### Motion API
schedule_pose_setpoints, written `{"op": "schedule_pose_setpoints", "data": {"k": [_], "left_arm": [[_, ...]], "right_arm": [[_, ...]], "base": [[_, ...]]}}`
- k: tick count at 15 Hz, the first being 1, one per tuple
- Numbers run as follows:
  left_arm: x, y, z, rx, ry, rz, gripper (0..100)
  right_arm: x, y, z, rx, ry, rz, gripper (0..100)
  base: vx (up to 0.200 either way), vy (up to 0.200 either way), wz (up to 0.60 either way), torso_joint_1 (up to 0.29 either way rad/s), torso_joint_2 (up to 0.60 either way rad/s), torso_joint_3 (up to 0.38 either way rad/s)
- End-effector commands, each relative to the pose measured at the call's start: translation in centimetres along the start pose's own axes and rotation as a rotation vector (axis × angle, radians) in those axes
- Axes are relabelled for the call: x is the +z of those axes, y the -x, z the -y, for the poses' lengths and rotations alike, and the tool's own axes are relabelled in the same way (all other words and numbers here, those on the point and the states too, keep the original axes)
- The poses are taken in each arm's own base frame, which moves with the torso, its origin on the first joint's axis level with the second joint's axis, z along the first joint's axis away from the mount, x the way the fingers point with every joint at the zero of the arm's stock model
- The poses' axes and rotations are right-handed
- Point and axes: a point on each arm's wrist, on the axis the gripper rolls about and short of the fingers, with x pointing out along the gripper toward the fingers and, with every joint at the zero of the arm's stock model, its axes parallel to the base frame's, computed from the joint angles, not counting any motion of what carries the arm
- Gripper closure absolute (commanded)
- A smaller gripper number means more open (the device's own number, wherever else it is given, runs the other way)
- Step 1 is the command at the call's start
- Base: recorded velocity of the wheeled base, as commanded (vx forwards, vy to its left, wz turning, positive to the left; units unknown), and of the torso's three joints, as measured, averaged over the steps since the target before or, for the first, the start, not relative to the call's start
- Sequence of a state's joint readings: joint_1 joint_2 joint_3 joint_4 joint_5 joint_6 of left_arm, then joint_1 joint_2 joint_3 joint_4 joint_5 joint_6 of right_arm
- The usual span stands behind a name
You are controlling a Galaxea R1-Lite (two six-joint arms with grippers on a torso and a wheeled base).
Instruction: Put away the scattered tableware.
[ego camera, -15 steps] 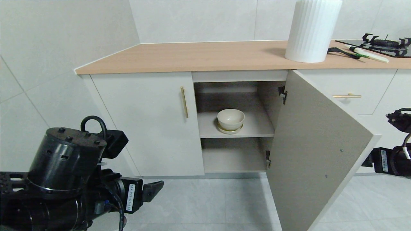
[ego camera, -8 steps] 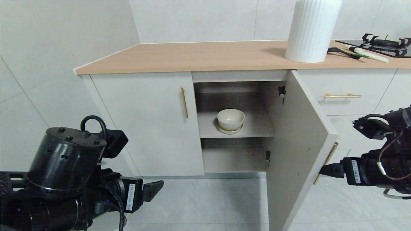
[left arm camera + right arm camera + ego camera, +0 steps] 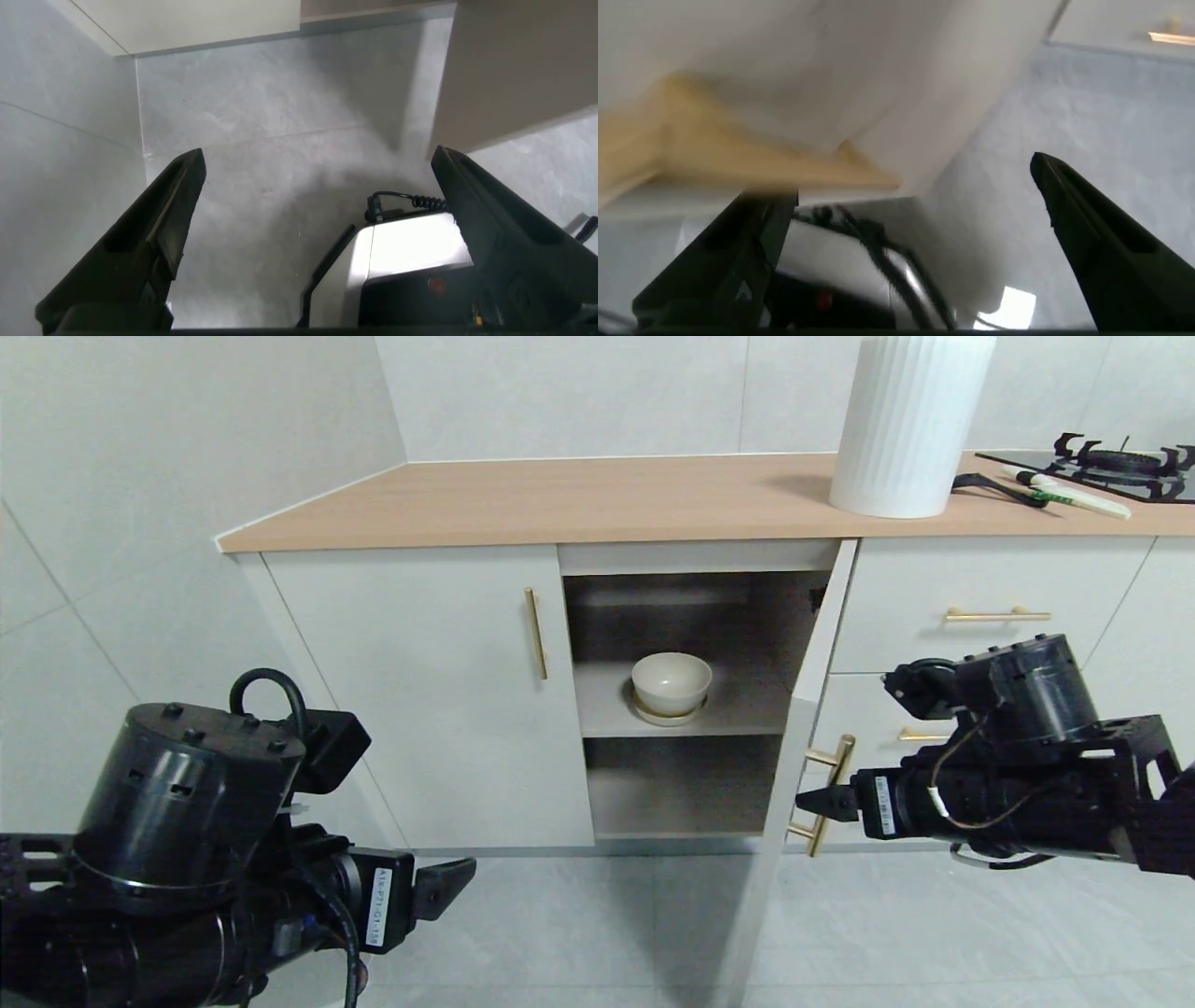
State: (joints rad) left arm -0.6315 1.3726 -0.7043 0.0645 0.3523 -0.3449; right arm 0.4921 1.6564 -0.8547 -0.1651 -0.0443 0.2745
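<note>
Kitchen corner: pale tiled walls, grey tiled floor (image 3: 607, 915), long light-brown wooden counter (image 3: 560, 504) over white cabinets. Far right on the counter, a tall white ribbed cylinder (image 3: 901, 425). Just beside it, a black-handled utensil (image 3: 994, 488) and a white-and-green utensil (image 3: 1074, 499), then a black gas hob (image 3: 1120, 462) at the edge of the head view.

Below the counter, a closed white left cabinet door (image 3: 420, 700) with a vertical gold bar handle (image 3: 536, 633). Next to it, an open compartment divided by a pale grey shelf (image 3: 747, 709). Further right, a white drawer front with a horizontal gold pull (image 3: 996, 614).

On the shelf, towards its left half, a round cream ceramic bowl (image 3: 670, 681). Upright, mouth up, plain and slightly glossy. Seated on a small cream saucer (image 3: 665, 717), rim just peeping out beneath.

White right cabinet door (image 3: 803, 709) ajar, seen almost edge-on, with a gold door handle (image 3: 826, 793) on its outer face. Right gripper (image 3: 814, 800) level with that door handle, tip close against it; touching or not, cannot tell. Jaws apart in the right wrist view, gold bar and white door face just ahead.

Left gripper (image 3: 453, 887) low at the left, above the floor, well apart from the cabinet. Jaws wide apart, gripping nothing, bare floor tiles between them.
</note>
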Motion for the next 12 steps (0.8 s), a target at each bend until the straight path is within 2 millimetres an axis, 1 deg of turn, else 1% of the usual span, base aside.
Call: {"op": "schedule_pose_setpoints", "data": {"k": [1, 3, 4, 5, 7, 9, 10, 12], "left_arm": [[0.0, -0.1, 0.0, 0.002, 0.0, -0.002, 0], [0.1, -0.1, 0.0, 0.001, 0.001, 0.0, 0], [0.1, -0.2, 0.0, 0.003, 0.001, -0.002, 0], [0.1, -0.2, 0.0, 0.004, 0.001, -0.003, 0], [0.0, -0.5, 0.1, 0.007, -0.003, -0.012, 0], [0.0, -0.6, 0.2, 0.006, -0.002, -0.01, 0], [0.0, -0.7, 0.2, 0.006, -0.003, -0.011, 0], [0.0, -0.7, 0.2, 0.007, -0.001, -0.01, 0]], "right_arm": [[0.5, -2.6, -1.2, 0.021, 0.02, -0.016, 0], [1.4, -3.2, -2.1, 0.042, 0.027, 0.007, 0], [1.8, -3.5, -2.9, 0.063, 0.031, 0.019, 0], [1.7, -3.8, -3.6, 0.087, 0.04, 0.027, 0], [1.4, -4.6, -4.2, 0.11, 0.044, 0.068, 0], [1.1, -4.5, -4.2, 0.125, 0.041, 0.112, 0], [1.0, -3.7, -4.0, 0.152, 0.038, 0.177, 0], [1.0, -2.1, -4.4, 0.194, 0.045, 0.242, 0]], "base": [[0.0, 0.0, 0.0, 0.0, 0.0, 0.0], [0.0, 0.0, 0.0, 0.0, 0.0, 0.0], [0.0, 0.0, 0.0, 0.0, 0.0, 0.0], [0.0, 0.0, 0.0, 0.0, 0.0, 0.0], [0.0, 0.0, 0.0, 0.0, 0.0, 0.0], [0.0, 0.0, 0.0, 0.0, 0.0, 0.0], [0.0, 0.0, 0.0, 0.0, 0.0, 0.0], [0.0, 0.0, 0.0, 0.0, 0.0, 0.0]]}}
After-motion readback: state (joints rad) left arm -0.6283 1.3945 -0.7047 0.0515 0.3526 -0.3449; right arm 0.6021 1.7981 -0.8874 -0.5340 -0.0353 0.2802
